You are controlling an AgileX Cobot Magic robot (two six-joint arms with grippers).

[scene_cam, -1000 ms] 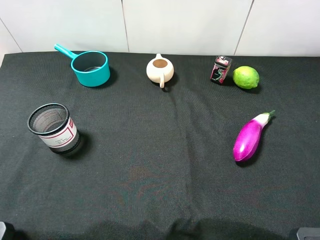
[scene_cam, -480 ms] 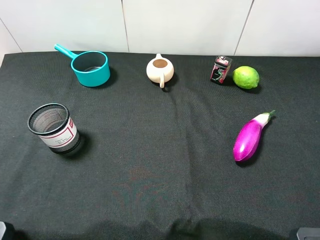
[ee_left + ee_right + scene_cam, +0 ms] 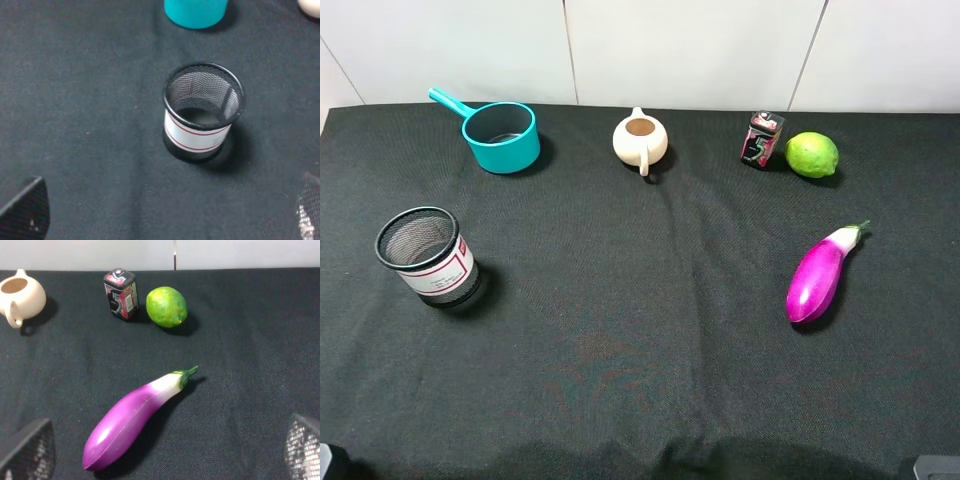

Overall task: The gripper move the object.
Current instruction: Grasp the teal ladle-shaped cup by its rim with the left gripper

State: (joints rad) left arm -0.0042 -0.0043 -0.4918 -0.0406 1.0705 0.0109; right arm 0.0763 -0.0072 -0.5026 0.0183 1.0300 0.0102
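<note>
Black woven cloth covered the whole table, rumpled into soft folds, with pale glossy wall panels behind it. Far back on the left stood the saucepan, a round teal pot with a dark grey inside. It was upright, and its long straight handle pointed toward the back left corner. Nearer the front on that side stood a mesh cup, a black wire cylinder with a white band edged in red. A cream teapot, rounded and matte, sat at mid-back, well apart from the saucepan. To the right, a small printed tin stood just beside a dimpled green lime. A glossy purple eggplant with a white neck and green stem lay nearer the front.

The left gripper hung in front of the mesh cup with its fingers spread wide. Only two dark tips showed at the frame corners, one of them blurred. That camera cut the saucepan off, leaving just its lower teal wall. The right gripper was likewise spread wide over the eggplant, its tips mesh-textured and blurred. Apart from a large 5, the print on the tin was too small to read.
</note>
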